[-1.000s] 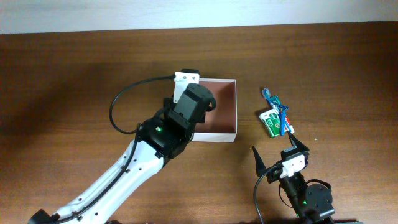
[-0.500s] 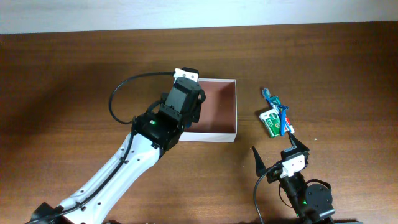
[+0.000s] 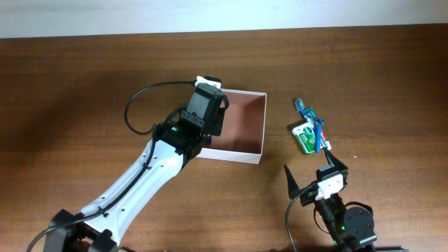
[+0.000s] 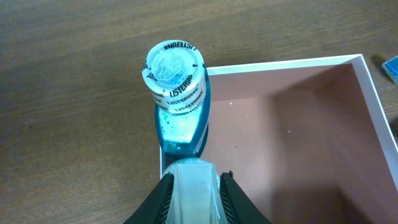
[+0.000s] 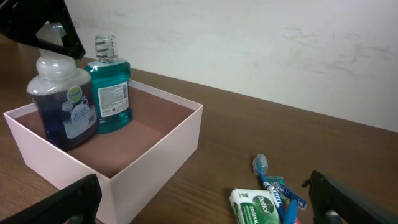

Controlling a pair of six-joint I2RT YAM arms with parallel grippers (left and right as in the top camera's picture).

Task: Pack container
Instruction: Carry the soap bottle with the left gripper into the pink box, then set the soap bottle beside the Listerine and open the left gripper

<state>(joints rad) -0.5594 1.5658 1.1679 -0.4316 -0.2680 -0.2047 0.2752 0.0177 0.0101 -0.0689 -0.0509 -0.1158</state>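
Container, square and shallow with thin white walls and a pinkish-brown inside (image 3: 246,124), sits mid-tabletop on the brown wooden tabletop (image 3: 84,84) in the overhead view, with the white left arm (image 3: 140,183) reaching over its left part. To its right, apart from it, lie a blue toothbrush (image 3: 312,123) and a green-and-white packet (image 3: 304,138), touching each other. Near them the right claw (image 3: 313,175) stands with its fingers spread wide, holding nothing. From the left wrist, the left claw (image 4: 194,183) is clamped on a pale rounded cap (image 4: 194,202). Just beyond it, a teal mouthwash bottle with a clear printed cap (image 4: 181,109) stands at the container's wall. From the right wrist, that pale cap tops a dark blue bottle (image 5: 62,118), upright inside the container just beside the teal mouthwash bottle. The toothbrush and packet lie outside on the tabletop.
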